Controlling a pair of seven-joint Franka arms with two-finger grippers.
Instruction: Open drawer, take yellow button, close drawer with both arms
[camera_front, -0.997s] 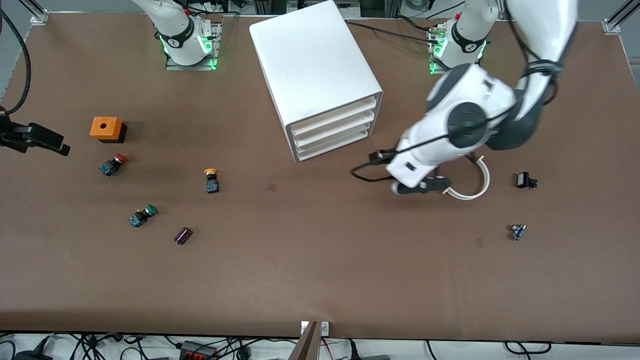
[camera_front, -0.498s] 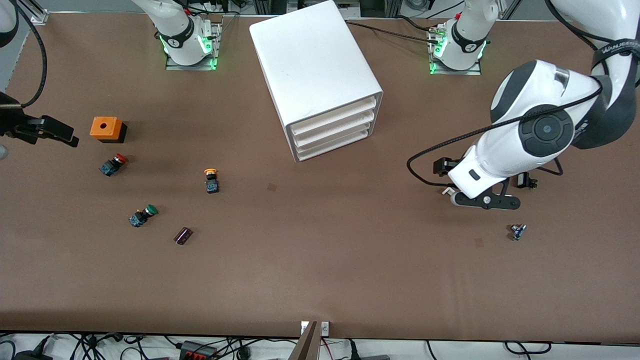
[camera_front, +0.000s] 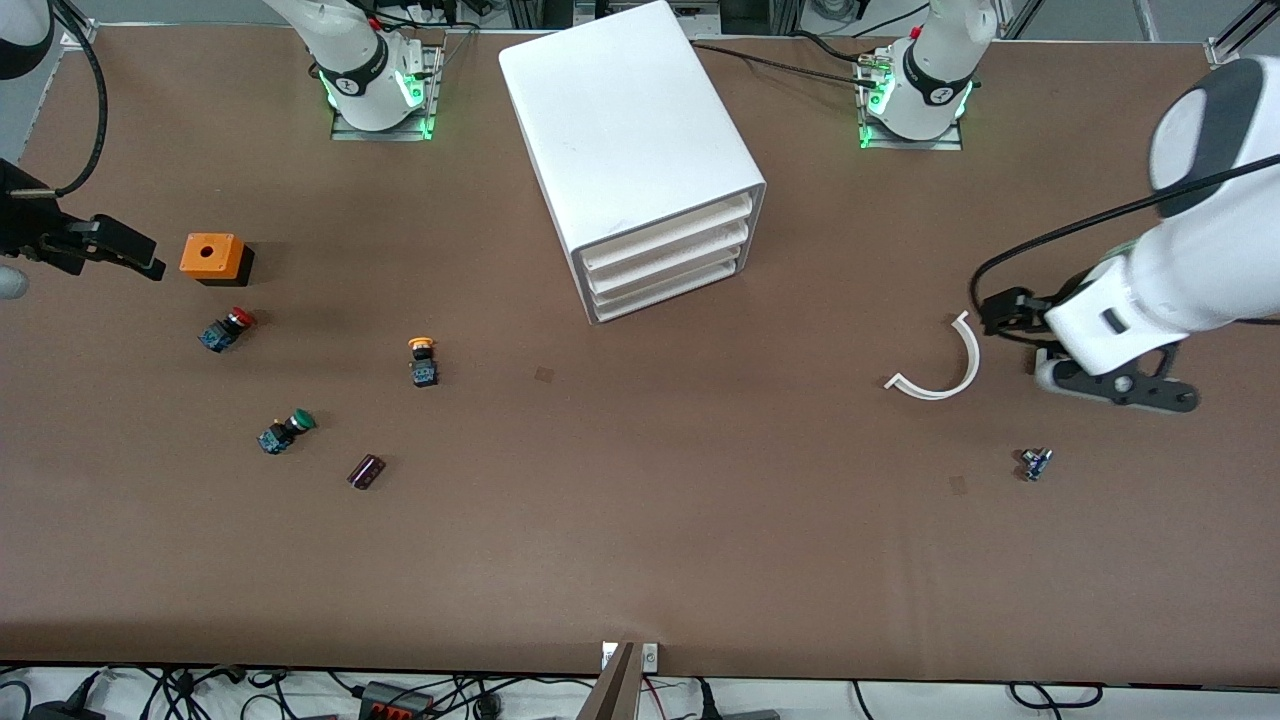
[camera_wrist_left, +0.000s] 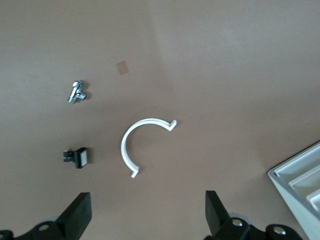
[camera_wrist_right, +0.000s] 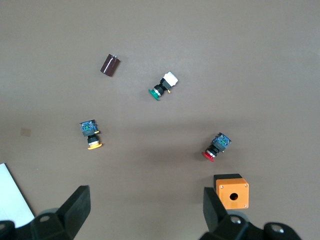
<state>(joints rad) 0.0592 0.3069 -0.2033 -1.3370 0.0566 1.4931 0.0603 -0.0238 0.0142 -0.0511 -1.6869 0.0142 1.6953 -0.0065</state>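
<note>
The white cabinet (camera_front: 630, 130) stands at the table's middle near the bases. Its top drawer (camera_front: 668, 233) is shut, as are the two below; their corner shows in the left wrist view (camera_wrist_left: 300, 175). The orange-yellow-capped button (camera_front: 422, 362) lies on the table toward the right arm's end, and shows in the right wrist view (camera_wrist_right: 91, 135). My right gripper (camera_front: 120, 250) is open and empty (camera_wrist_right: 145, 212), over the table beside the orange box. My left gripper (camera_front: 1120, 388) is open and empty (camera_wrist_left: 147, 215), over the left arm's end beside a white curved piece (camera_front: 950, 375).
An orange box (camera_front: 212, 256), a red-capped button (camera_front: 226, 329), a green-capped button (camera_front: 285, 431) and a dark cylinder (camera_front: 366, 471) lie around the orange-yellow button. A small metal part (camera_front: 1035, 463) lies at the left arm's end. A small black part (camera_wrist_left: 77, 157) shows in the left wrist view.
My left arm has swung away from the cabinet's front toward its own end of the table, uncovering the white curved piece. My right gripper has shifted slightly toward the orange box.
</note>
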